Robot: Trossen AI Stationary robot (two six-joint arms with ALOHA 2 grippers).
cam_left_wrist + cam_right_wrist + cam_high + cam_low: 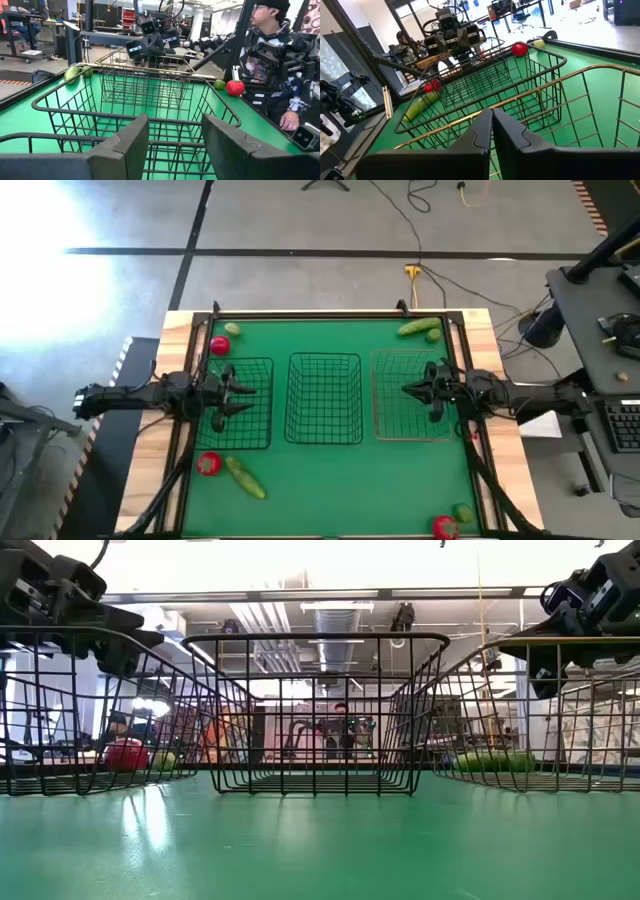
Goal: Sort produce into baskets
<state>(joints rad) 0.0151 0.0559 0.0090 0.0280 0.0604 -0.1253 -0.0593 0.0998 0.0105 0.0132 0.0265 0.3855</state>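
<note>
Three wire baskets stand in a row on the green mat: a black one on the left point(240, 402), a black one in the middle point(323, 398) and a tan one on the right point(410, 395). My left gripper point(245, 393) hovers open over the left basket point(135, 107), with nothing between its fingers. My right gripper point(408, 390) is shut and empty above the tan basket point(580, 95). Produce lies on the mat outside the baskets: a tomato point(219, 346) and a lime point(232, 329) at the far left, a cucumber point(420, 328) at the far right.
Near the front left lie a tomato point(208, 465) and a cucumber point(245, 477); at the front right corner, a tomato point(445, 527) and a lime point(462, 512). A raised frame point(330, 313) borders the mat. A person point(272, 45) sits beyond the table.
</note>
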